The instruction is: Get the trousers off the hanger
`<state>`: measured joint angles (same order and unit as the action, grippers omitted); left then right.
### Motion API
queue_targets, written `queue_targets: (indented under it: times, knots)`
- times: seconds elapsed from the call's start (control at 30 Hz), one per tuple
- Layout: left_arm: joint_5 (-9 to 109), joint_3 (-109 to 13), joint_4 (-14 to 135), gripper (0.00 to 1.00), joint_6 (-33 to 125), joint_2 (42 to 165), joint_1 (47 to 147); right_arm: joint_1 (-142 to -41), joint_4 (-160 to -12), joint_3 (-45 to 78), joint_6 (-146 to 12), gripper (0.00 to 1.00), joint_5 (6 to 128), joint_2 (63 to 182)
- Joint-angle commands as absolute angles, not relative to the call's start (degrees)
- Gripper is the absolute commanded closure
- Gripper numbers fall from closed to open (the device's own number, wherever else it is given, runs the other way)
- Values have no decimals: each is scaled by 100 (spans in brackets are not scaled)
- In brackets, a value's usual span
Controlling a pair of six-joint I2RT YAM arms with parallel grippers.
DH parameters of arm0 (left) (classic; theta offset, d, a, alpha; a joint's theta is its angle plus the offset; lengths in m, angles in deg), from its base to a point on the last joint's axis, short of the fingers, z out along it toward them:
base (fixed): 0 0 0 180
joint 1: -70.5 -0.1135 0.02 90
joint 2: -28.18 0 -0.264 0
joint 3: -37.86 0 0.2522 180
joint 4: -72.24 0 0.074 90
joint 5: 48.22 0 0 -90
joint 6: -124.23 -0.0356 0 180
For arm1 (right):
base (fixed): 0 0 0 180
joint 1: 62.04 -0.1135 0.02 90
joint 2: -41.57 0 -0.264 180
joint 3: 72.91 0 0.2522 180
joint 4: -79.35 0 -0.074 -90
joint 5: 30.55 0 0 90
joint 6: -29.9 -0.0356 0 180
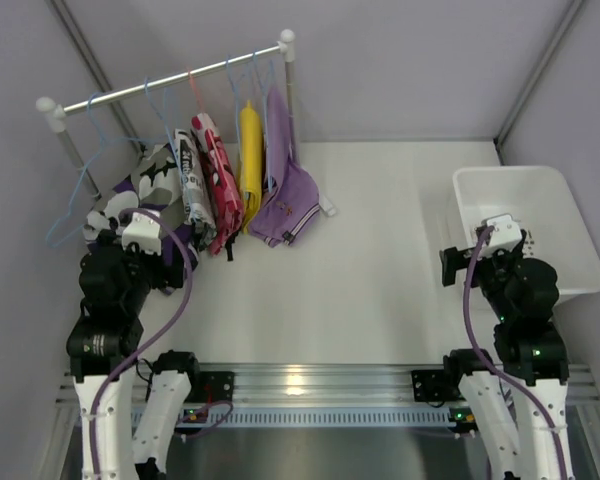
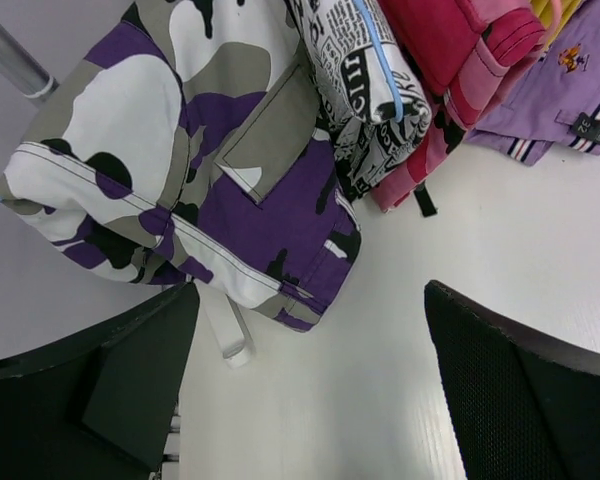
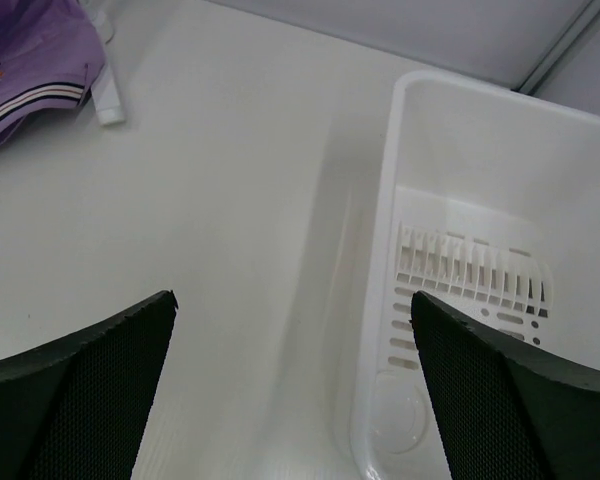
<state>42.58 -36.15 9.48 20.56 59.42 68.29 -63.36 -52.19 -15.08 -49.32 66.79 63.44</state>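
Note:
The camouflage trousers (image 1: 140,190) hang at the left end of the rail on a thin light-blue hanger (image 1: 75,190), whose frame sticks out to their left. In the left wrist view the trousers (image 2: 180,170) fill the upper left, their hem just above the table. My left gripper (image 1: 132,225) is open and empty just in front of and below them. Its fingers (image 2: 120,390) stand wide apart and touch nothing. My right gripper (image 1: 480,255) is open and empty, far to the right beside the basket.
On the rail (image 1: 170,82), right of the trousers, hang a black-and-white lettered garment (image 1: 190,180), a red-pink spotted one (image 1: 218,185), a yellow one (image 1: 250,150) and a purple shirt (image 1: 285,195). A white basket (image 1: 570,240) stands at the right. A white rack foot (image 2: 225,335) lies under the trousers.

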Motion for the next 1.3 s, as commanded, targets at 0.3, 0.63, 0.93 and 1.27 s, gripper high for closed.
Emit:
queue_targets:
  times: [0.3, 0.63, 0.93, 1.27]
  knots:
    - [3397, -5507, 751, 1, 3229, 7509, 6804, -6266, -4566, -589, -4753, 1, 7447, 7874]
    - [3704, -7818, 30, 1, 3687, 9277, 6673, -6274, -4575, -633, -4929, 1, 7826, 8209]
    - [3887, -8540, 20, 2, 3643, 9822, 5366, -6266, -4584, -887, -4955, 1, 7896, 8086]
    - [6120, -8541, 161, 4, 2905, 10534, 3570, -6274, -4619, -1055, -4929, 1, 7967, 7954]
